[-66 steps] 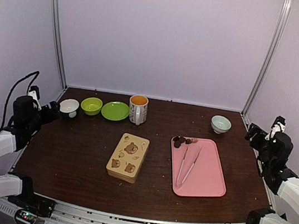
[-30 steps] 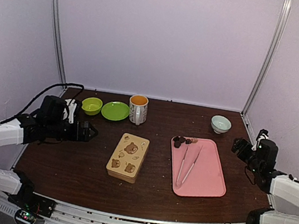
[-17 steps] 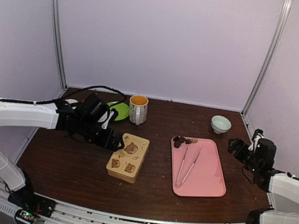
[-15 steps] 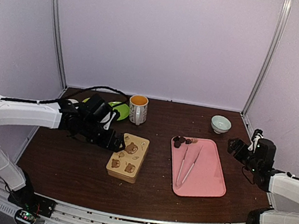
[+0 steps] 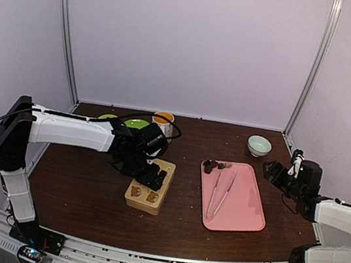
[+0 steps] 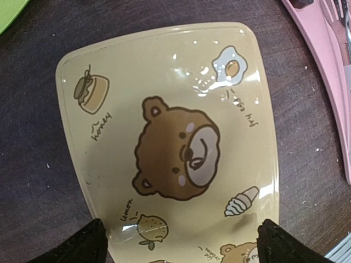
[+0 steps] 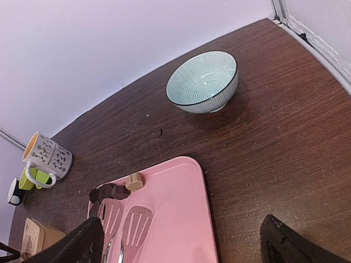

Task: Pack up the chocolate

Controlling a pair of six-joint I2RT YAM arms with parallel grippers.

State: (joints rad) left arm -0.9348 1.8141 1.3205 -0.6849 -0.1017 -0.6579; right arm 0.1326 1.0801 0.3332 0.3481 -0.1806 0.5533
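The chocolate [image 5: 211,165] is a small cluster of dark lumps at the far left corner of the pink tray [image 5: 246,211]. In the right wrist view the chocolate [image 7: 109,192] has one lighter tan piece [image 7: 135,181] beside it. Metal tongs [image 5: 220,192] lie lengthwise on the tray. The tan bear-printed tin [image 6: 175,137] lies shut on the table. My left gripper [image 5: 155,174] hovers over the tin, open, its fingertips [image 6: 90,242] level with the tin's two long edges. My right gripper [image 5: 271,170] is open right of the tray, holding nothing.
A patterned mug [image 7: 48,155] stands at the back, half hidden behind my left arm in the top view. A pale blue bowl [image 5: 259,145] sits at the back right. A green plate [image 5: 137,124] and green bowl [image 5: 106,116] peek out behind the left arm.
My left arm has swung from the left edge of the table across to the tin. The right gripper has crept a little toward the tray. Both stayed open.
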